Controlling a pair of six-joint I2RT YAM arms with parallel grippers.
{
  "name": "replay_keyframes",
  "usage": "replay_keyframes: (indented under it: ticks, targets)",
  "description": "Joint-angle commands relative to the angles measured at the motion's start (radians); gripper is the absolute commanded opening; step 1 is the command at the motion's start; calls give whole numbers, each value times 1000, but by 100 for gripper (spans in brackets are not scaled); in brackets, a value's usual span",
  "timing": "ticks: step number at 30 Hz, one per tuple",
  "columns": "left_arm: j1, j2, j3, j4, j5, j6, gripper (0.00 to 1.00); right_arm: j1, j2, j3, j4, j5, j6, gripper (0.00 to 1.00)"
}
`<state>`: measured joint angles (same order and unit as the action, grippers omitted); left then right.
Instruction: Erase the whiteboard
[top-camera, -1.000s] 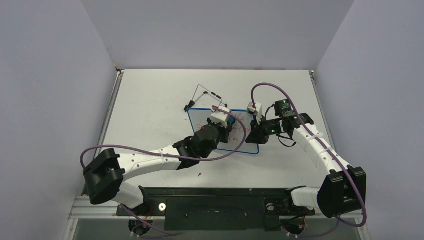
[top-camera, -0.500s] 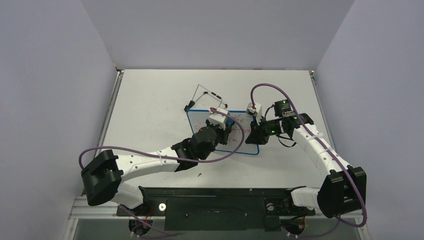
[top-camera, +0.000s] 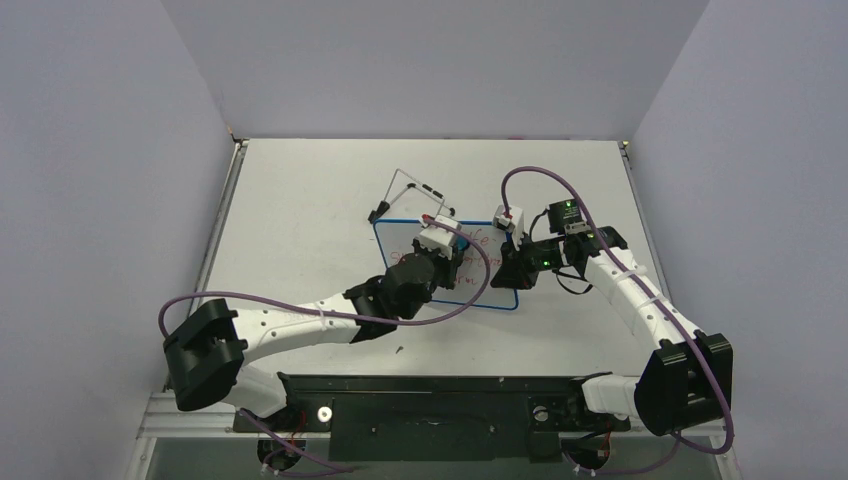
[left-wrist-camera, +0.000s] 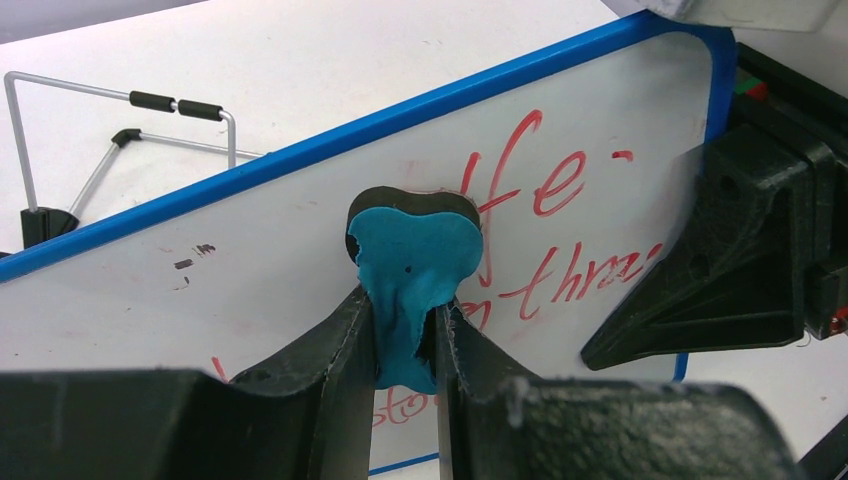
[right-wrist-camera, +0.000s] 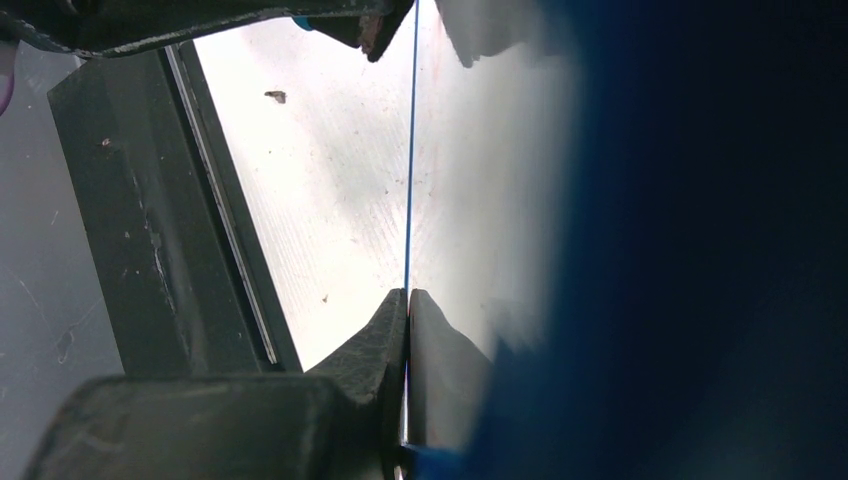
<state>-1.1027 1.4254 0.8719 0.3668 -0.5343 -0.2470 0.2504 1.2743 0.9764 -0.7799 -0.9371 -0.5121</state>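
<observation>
The whiteboard (top-camera: 400, 248), white with a blue rim, lies tilted mid-table and carries red handwriting (left-wrist-camera: 545, 185). In the left wrist view the whiteboard (left-wrist-camera: 250, 250) fills the frame. My left gripper (left-wrist-camera: 402, 315) is shut on a teal-and-black eraser (left-wrist-camera: 415, 240) that presses against the board's upper middle. From above, the left gripper (top-camera: 453, 246) sits over the board. My right gripper (top-camera: 512, 272) is shut on the whiteboard's right edge. In its wrist view the right gripper (right-wrist-camera: 407, 296) pinches the thin blue rim (right-wrist-camera: 411, 150), seen edge-on.
The board's silver wire stand (top-camera: 405, 188) juts out behind it toward the far side. A black rail (top-camera: 430, 392) runs along the near table edge. Purple cables loop over both arms. A small dark speck (top-camera: 399, 350) lies on the table near the left arm.
My left gripper has barely moved across the board with the eraser. The right arm and the board have stayed put.
</observation>
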Motion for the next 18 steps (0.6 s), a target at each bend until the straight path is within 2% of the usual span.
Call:
replay_keyframes:
  ticks: [1,9,18]
  targets:
    - [34,26,96,36,-7,35,0,26,9,17,-51,-21,-55,0]
    - [43,65,168,28,24,42,0,25,5,17,-53,-21,-55,0]
    - [-31,120,220,-70,-136,103,0,26,10,20,-57,-25,-60,0]
